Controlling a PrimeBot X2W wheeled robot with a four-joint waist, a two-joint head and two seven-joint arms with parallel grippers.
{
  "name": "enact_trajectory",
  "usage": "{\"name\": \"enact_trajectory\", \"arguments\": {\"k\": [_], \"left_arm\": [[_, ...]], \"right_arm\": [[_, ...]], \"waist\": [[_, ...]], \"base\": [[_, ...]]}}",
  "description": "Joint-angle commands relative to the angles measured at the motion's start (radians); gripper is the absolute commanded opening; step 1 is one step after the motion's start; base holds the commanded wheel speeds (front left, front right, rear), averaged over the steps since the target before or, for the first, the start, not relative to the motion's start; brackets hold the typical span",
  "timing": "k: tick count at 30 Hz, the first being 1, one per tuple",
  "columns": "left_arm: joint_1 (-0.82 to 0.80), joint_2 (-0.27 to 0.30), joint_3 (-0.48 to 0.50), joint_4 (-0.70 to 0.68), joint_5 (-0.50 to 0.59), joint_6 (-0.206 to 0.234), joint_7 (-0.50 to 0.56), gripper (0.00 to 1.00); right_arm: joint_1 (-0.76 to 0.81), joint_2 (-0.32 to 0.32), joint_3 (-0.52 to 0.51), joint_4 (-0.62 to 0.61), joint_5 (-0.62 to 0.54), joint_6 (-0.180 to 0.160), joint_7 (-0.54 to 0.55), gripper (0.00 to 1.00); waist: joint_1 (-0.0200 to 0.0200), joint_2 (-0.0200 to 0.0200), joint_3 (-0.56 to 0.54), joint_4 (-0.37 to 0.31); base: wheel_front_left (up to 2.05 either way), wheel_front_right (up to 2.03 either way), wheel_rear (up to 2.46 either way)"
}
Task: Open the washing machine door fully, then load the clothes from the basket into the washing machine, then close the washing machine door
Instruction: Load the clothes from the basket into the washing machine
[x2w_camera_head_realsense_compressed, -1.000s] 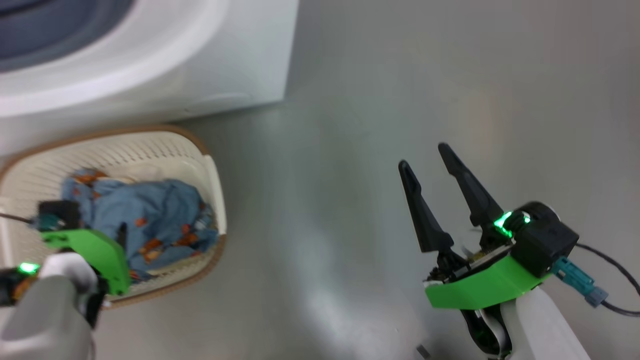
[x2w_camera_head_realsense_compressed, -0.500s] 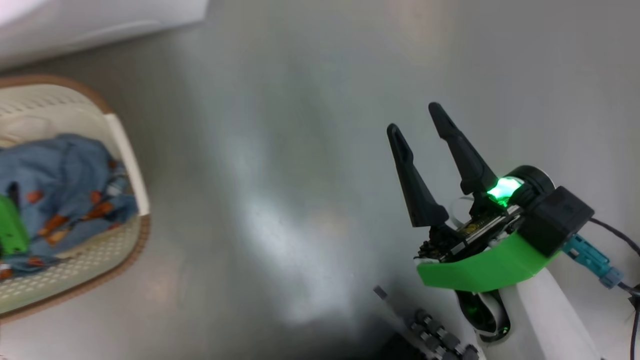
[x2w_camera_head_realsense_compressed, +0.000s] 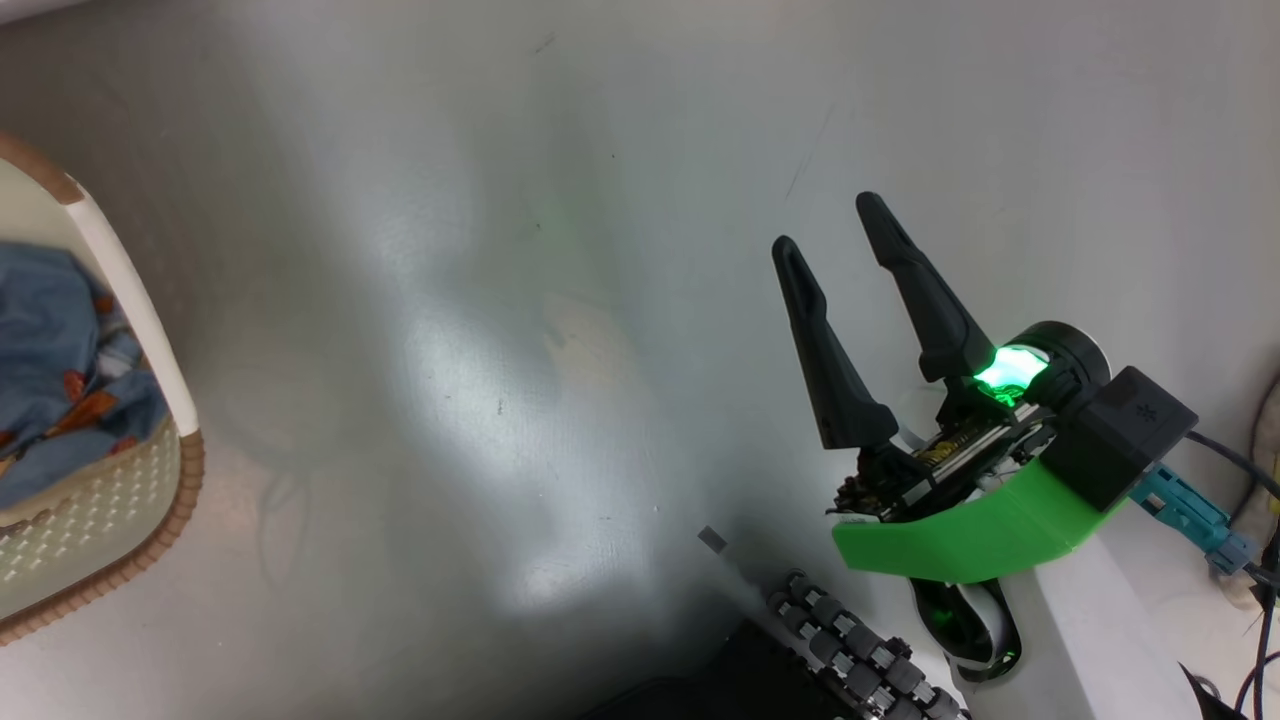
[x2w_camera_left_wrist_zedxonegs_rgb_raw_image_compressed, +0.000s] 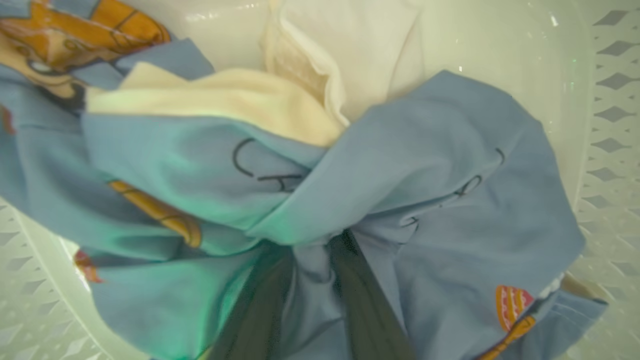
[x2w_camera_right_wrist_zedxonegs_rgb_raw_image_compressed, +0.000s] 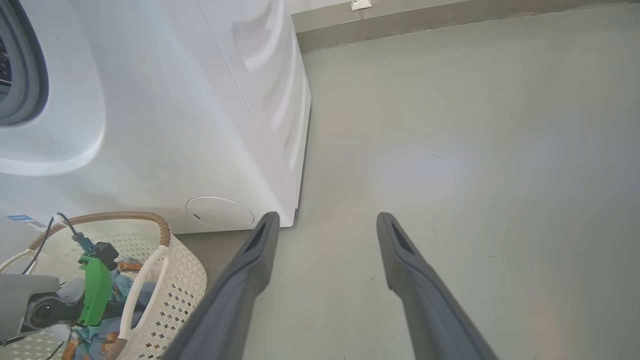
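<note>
clothes (x2w_camera_left_wrist_zedxonegs_rgb_raw_image_compressed: 410, 180) lie bunched in the basket (x2w_camera_left_wrist_zedxonegs_rgb_raw_image_compressed: 605, 125) (beside the washing machine (x2w_camera_right_wrist_zedxonegs_rgb_raw_image_compressed: 150, 125)); left gripper (x2w_camera_left_wrist_zedxonegs_rgb_raw_image_compressed: 314, 255) pinches a blue fold, right gripper (x2w_camera_head_realsense_compressed: 828, 222) hangs spread wide above the floor (x2w_camera_head_realsense_compressed: 500, 300).

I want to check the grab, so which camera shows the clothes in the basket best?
The left wrist view: the clothes appear close up, blue fabric bunched between the fingers of the left gripper. The head view catches a blue patch at its left edge, inside the basket. The right wrist view shows small bits past the basket's handle.

Black right claw (x2w_camera_head_realsense_compressed: 826, 222), green bracket (x2w_camera_head_realsense_compressed: 960, 540)
</note>
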Motion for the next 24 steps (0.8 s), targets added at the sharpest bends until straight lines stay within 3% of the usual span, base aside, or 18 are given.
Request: {"name": "enact_trajectory", "arguments": {"k": [1,13,24], "left_arm": [[0.018,0.037,0.013,0.000,-0.006,0.008,-0.003,0.02],[0.003,-0.012,-0.002,0.004,-0.016,0.022,-0.051,0.00],[0.050,-0.104,-0.007,-0.023,-0.030,0.060,-0.244,0.00]], "right_arm": [[0.016,0.000,0.021,-0.024,-0.002,0.009,-0.012,1.00],[0.010,0.000,0.000,-0.013,-0.023,0.009,-0.012,1.00],[0.024,0.000,-0.023,0.024,-0.079,0.009,-0.012,1.00]], "waist": [[0.0000,-0.0001,-0.001,0.003],[0.0000,-0.0001,-0.036,0.054],[0.0000,-0.0001,-0.159,0.164]], "base": [[0.00,0.00,0.00],[0.00,0.00,0.00],[0.00,0.00,0.00]]}}
